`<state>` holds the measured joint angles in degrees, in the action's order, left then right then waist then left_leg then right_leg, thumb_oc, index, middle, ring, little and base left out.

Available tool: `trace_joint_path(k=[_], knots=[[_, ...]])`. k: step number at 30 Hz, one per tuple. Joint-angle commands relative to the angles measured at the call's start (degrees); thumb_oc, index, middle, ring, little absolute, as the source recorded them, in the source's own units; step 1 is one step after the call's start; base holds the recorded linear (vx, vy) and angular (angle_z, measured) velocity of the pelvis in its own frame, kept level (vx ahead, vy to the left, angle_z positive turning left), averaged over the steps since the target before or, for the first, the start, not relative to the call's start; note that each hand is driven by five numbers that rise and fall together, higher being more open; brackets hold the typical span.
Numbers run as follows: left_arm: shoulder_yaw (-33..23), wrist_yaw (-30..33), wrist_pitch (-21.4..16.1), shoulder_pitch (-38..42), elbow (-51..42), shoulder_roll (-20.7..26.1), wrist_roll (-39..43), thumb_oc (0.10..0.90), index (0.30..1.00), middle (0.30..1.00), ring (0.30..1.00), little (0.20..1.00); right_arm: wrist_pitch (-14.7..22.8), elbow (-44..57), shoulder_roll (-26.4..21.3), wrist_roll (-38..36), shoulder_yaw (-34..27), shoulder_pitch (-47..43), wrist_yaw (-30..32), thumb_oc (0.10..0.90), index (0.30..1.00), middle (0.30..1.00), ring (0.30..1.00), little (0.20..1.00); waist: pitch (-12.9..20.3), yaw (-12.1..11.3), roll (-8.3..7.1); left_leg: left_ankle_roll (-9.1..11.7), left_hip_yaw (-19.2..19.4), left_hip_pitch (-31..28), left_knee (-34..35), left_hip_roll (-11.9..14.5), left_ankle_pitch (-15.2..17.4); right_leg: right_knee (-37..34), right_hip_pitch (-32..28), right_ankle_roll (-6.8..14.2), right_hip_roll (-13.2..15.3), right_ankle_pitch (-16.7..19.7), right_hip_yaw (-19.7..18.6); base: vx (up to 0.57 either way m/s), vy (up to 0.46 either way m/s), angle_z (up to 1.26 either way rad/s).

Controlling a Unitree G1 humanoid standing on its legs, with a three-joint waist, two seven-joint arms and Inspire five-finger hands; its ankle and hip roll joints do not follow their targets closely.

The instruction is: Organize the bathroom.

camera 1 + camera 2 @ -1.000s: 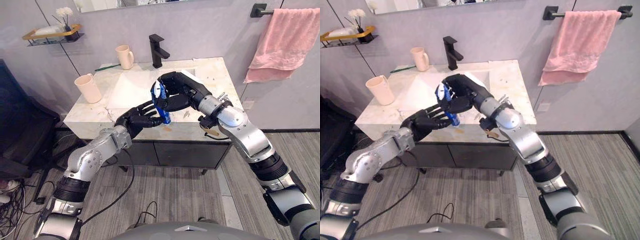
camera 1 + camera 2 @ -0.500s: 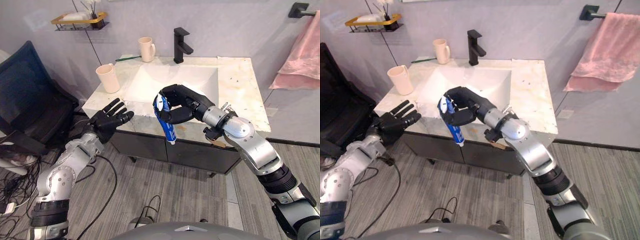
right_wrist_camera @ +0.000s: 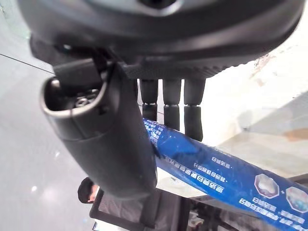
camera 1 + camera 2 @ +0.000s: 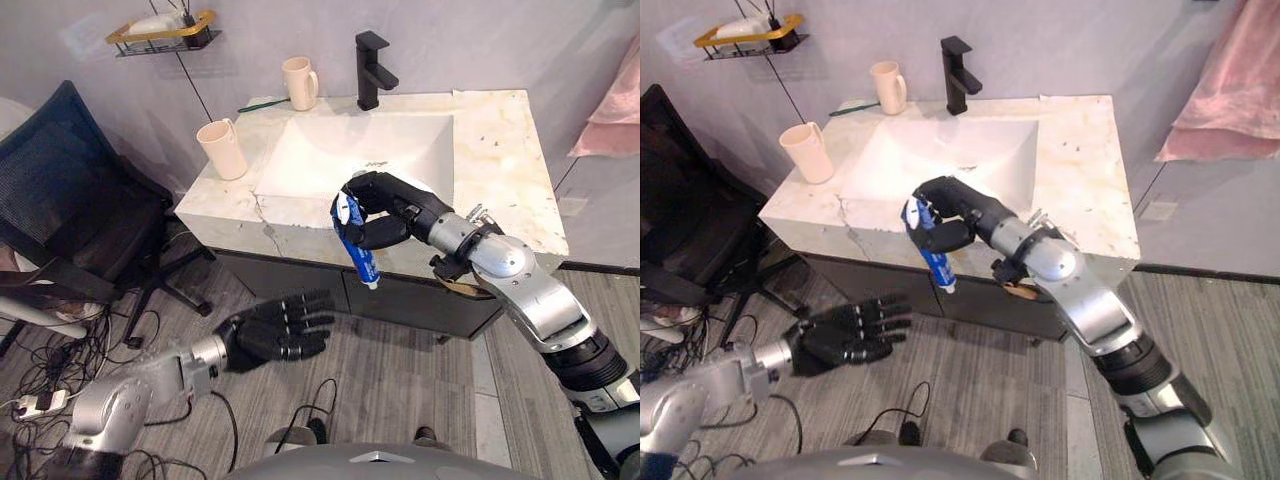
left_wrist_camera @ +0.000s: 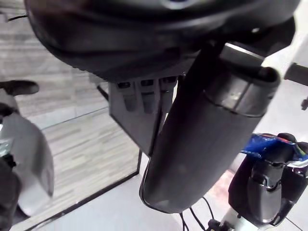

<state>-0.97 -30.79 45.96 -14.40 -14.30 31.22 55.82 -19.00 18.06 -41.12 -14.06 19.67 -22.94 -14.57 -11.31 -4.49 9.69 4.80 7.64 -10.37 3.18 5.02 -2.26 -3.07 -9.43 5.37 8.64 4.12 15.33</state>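
Marble worktop [image 4: 500, 150] with its sink [image 4: 370, 150] and black tap [image 4: 371, 68] up top, two cups [image 4: 222, 148] at its left side. Right hand [image 4: 385, 205] hangs over the front edge, fingers and thumb curled round a blue tube [image 4: 356, 245], cap pointing down. Left hand [image 4: 275, 328] is low over the floor, fingers spread, holding nothing.

A glossy blue plastic tube [image 4: 356, 243] with a white cap is held in the matt black right hand [image 4: 385, 207]. The tabletop [image 4: 497, 170] is polished pale marble with faint veins, and the sink [image 4: 365, 150] in it is smooth and white. The tap [image 4: 371, 67] is matt black metal. Two cups [image 4: 224, 148] look like smooth cream ceramic. The floor [image 4: 400, 370] is grey wood-grain plank. A pink towel [image 4: 1230, 90] is soft cloth.
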Motion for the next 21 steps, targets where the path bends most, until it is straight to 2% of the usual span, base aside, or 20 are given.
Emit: trace_joint_path(k=[1, 5, 6, 8, 9, 10, 12, 13, 14, 17, 18, 20, 21], knots=[[-0.2, -8.4, -5.4, 0.5, 2.5, 0.2, 7.1, 0.800, 0.900, 0.900, 0.900, 0.900, 12.6, 6.8, 3.0, -3.3, -2.5, -6.2, 1.1, 0.400, 0.300, 0.300, 0.300, 0.300, 5.1, -0.8, -2.38, 1.0, 1.0, 2.8, -5.4, 5.0, 2.2, 8.9, 4.4, 1.2, 4.0, -6.7, -1.3, -0.04, 0.029, -0.03], [1.9, -18.2, -11.2, -5.1, 21.4, -4.8, -3.7, 0.800, 0.900, 0.900, 0.900, 0.900, 12.4, 6.1, 1.7, -5.2, -2.7, -8.8, 0.4, 0.400, 0.300, 0.300, 0.300, 0.300, 4.8, -1.2, -2.06, 1.0, 0.8, 3.8, -5.4, 4.9, 1.9, 8.6, 5.2, 0.7, 3.8, -6.8, -1.4, -0.08, 0.045, -0.01], [2.5, -19.2, -13.4, -6.7, 31.4, -7.4, -7.6, 0.800, 0.900, 0.900, 0.900, 0.900, 11.6, 5.9, 1.3, -6.2, -2.8, -10.5, 0.3, 0.400, 0.300, 0.300, 0.300, 0.300, 4.7, -1.2, -2.08, 1.0, 0.7, 4.4, -5.4, 4.9, 1.8, 8.9, 5.9, 0.7, 3.9, -7.0, -1.3, -0.11, 0.045, 0.00], [1.9, -15.5, -13.7, -7.8, 39.5, -9.8, -9.8, 0.800, 0.900, 0.900, 0.900, 0.900, 11.5, 5.7, 0.8, -6.9, -3.0, -11.7, 0.2, 0.400, 0.300, 0.300, 0.300, 0.300, 4.3, -1.3, -2.19, 1.1, 0.7, 4.9, -5.5, 5.0, 1.7, 9.2, 6.5, 0.5, 3.9, -7.1, -1.1, -0.09, 0.026, 0.03], [1.7, -15.0, -14.0, -7.9, 40.5, -10.1, -10.7, 0.800, 0.900, 0.900, 0.900, 0.900, 11.4, 5.7, 0.8, -6.9, -3.0, -11.8, 0.2, 0.400, 0.300, 0.300, 0.300, 0.300, 4.3, -1.3, -2.21, 1.1, 0.6, 4.9, -5.5, 4.9, 1.7, 9.4, 6.6, 0.5, 3.9, -7.2, -1.1, -0.06, 0.009, 0.01], [1.1, -13.7, -16.6, -8.0, 45.6, -11.0, -13.3, 0.800, 0.900, 0.900, 0.900, 0.900, 11.2, 5.5, 1.1, -6.8, -3.2, -12.5, -0.1, 0.400, 0.300, 0.300, 0.300, 0.300, 4.1, -1.3, -2.37, 1.1, 0.7, 5.1, -5.5, 5.0, 1.6, 9.5, 6.9, 0.5, 3.9, -7.2, -0.9, -0.05, 0.003, 0.09], [0.5, -9.2, -19.0, -8.1, 51.9, -12.6, -14.8, 0.800, 0.900, 0.900, 0.900, 0.900, 10.8, 5.4, 1.2, -7.2, -3.2, -13.5, 0.1, 0.400, 0.300, 0.300, 0.300, 0.300, 3.8, -1.4, -2.58, 1.2, 0.7, 5.2, -5.5, 5.2, 1.4, 9.8, 7.2, 0.4, 3.9, -7.4, -0.7, -0.05, -0.003, 0.06], [-0.3, -5.6, -22.9, -8.0, 55.8, -13.4, -16.1, 0.800, 0.900, 0.900, 0.900, 0.900, 10.7, 5.2, 1.4, -7.3, -3.3, -13.9, 0.1, 0.400, 0.300, 0.300, 0.300, 0.300, 3.8, -1.4, -2.69, 1.2, 0.7, 5.3, -5.5, 5.2, 1.3, 9.9, 7.3, 0.3, 3.9, -7.4, -0.5, 0.00, 0.000, 0.00], [-1.8, -3.1, -24.4, -7.6, 59.9, -14.3, -15.4, 0.800, 0.900, 0.900, 0.900, 0.900, 10.5, 4.8, 1.9, -7.2, -3.4, -14.3, -0.1, 0.400, 0.300, 0.300, 0.300, 0.300, 3.8, -1.5, -2.79, 1.3, 0.7, 5.2, -5.5, 5.4, 1.0, 10.0, 7.2, 0.2, 3.8, -7.5, -0.4, 0.00, 0.000, 0.00], [-6.0, 11.0, -31.3, -4.4, 70.3, -16.2, -19.4, 0.800, 0.900, 0.900, 0.900, 0.900, 8.7, 4.1, 4.7, -6.8, -3.5, -15.9, -0.1, 0.400, 0.300, 0.300, 0.300, 0.300, 4.2, -1.6, -3.78, 1.6, 0.8, 5.1, -5.4, 6.0, 0.6, 10.1, 6.9, 0.1, 3.7, -7.9, 0.2, 0.02, -0.060, 0.01], [-6.6, 14.1, -32.5, -3.3, 73.1, -16.2, -22.2, 0.800, 0.900, 0.900, 0.900, 0.900, 8.3, 3.9, 5.4, -6.7, -3.4, -16.3, 0.0, 0.400, 0.300, 0.300, 0.300, 0.300, 4.4, -1.6, -4.07, 1.6, 1.0, 4.9, -5.4, 6.2, 0.6, 10.0, 6.7, 0.0, 3.7, -8.0, 0.4, 0.03, -0.063, 0.04], [-7.2, 16.6, -33.7, -2.3, 76.0, -16.1, -23.7, 0.800, 0.900, 0.900, 0.900, 0.900, 8.1, 3.4, 6.0, -6.8, -3.3, -16.6, 0.1, 0.400, 0.300, 0.300, 0.300, 0.300, 4.5, -1.5, -4.38, 1.7, 1.0, 4.8, -5.4, 6.5, 0.3, 9.8, 6.4, -0.1, 3.5, -8.0, 0.6, 0.04, -0.055, 0.04], [-6.8, 20.3, -35.0, -1.4, 78.2, -16.0, -26.5, 0.800, 0.900, 0.900, 0.900, 0.900, 7.4, 3.5, 6.5, -6.8, -3.0, -16.9, 0.6, 0.400, 0.300, 0.300, 0.300, 0.300, 4.8, -1.5, -4.70, 1.8, 1.1, 4.8, -5.4, 6.6, 0.4, 9.7, 6.3, 0.0, 3.4, -8.0, 0.7, 0.07, -0.075, 0.03]])
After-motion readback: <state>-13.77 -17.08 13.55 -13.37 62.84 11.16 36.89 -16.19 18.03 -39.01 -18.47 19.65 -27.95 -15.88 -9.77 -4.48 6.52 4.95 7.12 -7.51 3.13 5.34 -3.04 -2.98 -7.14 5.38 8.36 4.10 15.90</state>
